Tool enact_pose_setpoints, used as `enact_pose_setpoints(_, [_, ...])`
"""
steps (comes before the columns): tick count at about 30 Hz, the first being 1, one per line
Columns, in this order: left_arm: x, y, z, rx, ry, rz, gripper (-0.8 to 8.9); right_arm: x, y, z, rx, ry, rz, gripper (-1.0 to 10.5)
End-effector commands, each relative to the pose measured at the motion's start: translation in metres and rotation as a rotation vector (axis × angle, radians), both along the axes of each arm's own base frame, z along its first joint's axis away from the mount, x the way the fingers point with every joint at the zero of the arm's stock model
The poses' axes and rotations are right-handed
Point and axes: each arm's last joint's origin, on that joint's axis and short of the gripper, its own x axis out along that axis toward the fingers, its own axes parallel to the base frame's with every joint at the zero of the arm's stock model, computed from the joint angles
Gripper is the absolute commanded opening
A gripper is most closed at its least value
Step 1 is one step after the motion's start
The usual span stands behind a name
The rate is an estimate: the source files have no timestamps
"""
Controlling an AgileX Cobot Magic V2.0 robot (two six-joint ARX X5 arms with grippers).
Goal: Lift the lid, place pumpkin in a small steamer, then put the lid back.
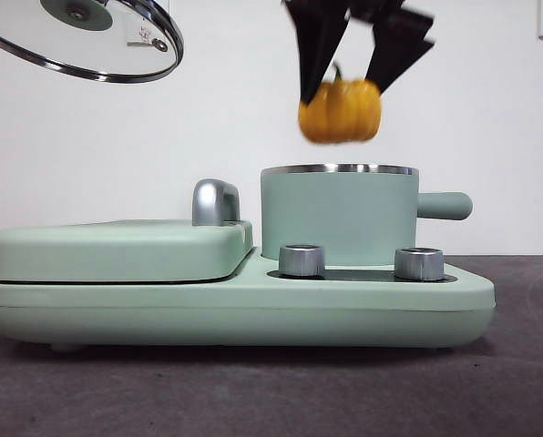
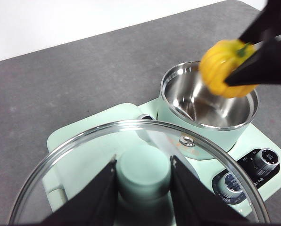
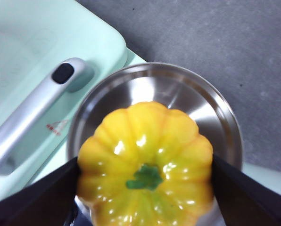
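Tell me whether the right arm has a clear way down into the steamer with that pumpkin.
Probably yes. The right gripper holds the pumpkin just above the steamer, whose mouth is open and bare inside. The left gripper holds the lid off to the side.

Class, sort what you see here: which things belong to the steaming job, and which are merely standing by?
Job: lid held by left gripper; pumpkin held by right gripper; small steamer, open.
Standing by: griddle cover, its silver handle, two knobs.

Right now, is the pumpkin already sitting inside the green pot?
No, the pumpkin hangs in the air above the small steamer, held by the right end effector.
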Motion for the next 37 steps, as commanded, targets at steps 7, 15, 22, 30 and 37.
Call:
enact_pose_setpoints(7, [0.0,-0.001,0.008,-0.014,-0.046,-0.005,0.17,0.029,0.017,-0.029,-0.024,0.002,0.011,3.4])
enact_pose_setpoints(15, [0.0,-0.001,0.008,-0.014,-0.046,-0.005,0.17,0.044,0.02,-0.055,-0.062,0.061,-0.003,3.4])
enact_pose_setpoints(22, [0.0,-0.001,0.008,-0.013,-0.047,-0.005,0.17,0.052,0.021,-0.075,-0.093,0.113,-0.01,3.4])
enact_pose_setpoints(30, [0.0,-0.001,0.008,-0.014,-0.047,-0.005,0.17,0.055,0.023,-0.083,-0.106,0.135,-0.01,3.4])
enact_pose_setpoints(37, [0.0,-0.001,0.008,-0.014,-0.046,-0.005,0.17,0.056,0.023,-0.084,-0.105,0.135,-0.01,3.4])
